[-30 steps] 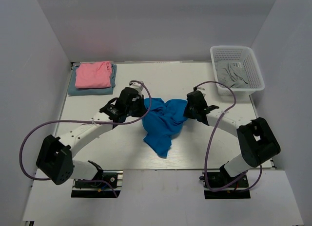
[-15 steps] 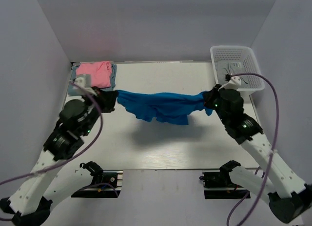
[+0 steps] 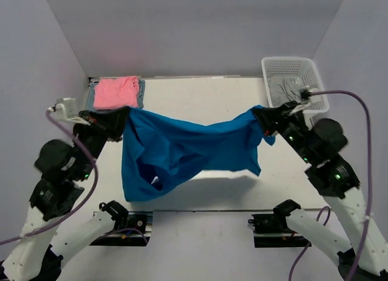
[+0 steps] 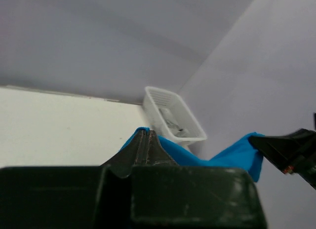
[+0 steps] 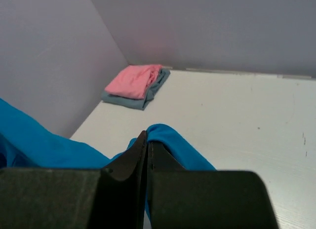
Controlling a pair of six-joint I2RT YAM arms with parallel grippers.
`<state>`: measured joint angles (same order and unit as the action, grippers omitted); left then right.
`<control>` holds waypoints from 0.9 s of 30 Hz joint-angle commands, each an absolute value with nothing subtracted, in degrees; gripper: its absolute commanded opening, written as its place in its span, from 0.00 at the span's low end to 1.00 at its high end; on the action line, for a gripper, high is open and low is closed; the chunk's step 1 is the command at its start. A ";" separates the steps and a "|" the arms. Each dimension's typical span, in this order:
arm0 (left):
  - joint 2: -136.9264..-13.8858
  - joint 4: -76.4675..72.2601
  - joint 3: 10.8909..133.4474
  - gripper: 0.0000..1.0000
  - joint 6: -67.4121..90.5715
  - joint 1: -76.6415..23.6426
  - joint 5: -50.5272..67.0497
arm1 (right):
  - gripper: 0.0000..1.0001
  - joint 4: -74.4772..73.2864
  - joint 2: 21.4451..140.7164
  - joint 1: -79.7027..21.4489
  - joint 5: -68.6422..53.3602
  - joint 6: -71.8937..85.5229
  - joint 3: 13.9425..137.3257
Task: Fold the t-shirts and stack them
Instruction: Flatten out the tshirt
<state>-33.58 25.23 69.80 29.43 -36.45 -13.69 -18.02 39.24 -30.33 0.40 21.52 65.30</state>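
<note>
The bright blue t-shirt (image 3: 182, 151) hangs spread in the air above the table, held at two corners. My left gripper (image 3: 124, 113) is shut on its left corner, and my right gripper (image 3: 259, 113) is shut on its right corner. In the left wrist view the closed gripper (image 4: 143, 133) pinches blue cloth (image 4: 192, 154). In the right wrist view the closed gripper (image 5: 147, 134) pinches blue cloth (image 5: 173, 142). The pink t-shirt (image 3: 115, 91) lies folded on the grey-blue t-shirt (image 3: 141, 92) at the far left corner; both show in the right wrist view, pink (image 5: 134, 80) on grey-blue (image 5: 143, 99).
A white basket (image 3: 315, 96) with grey cloth (image 3: 286, 89) inside stands at the far right corner; it also shows in the left wrist view (image 4: 170, 115). Grey walls close in the table at the back and both sides.
Both arms have lifted from the table and pulled apart. The blue shirt went from a crumpled heap to a stretched band to a wide hanging sheet.
</note>
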 commanded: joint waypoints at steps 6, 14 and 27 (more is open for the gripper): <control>-47.97 28.83 58.73 0.00 35.16 -35.42 -38.81 | 0.00 -11.78 59.11 -29.88 8.07 21.62 60.56; -76.23 26.18 55.36 0.61 38.94 -29.28 -37.90 | 0.00 -7.91 87.52 -26.98 11.17 23.55 62.56; -72.97 30.69 59.70 1.00 34.01 -28.91 -19.80 | 0.90 -12.92 84.21 -26.28 18.71 23.38 64.52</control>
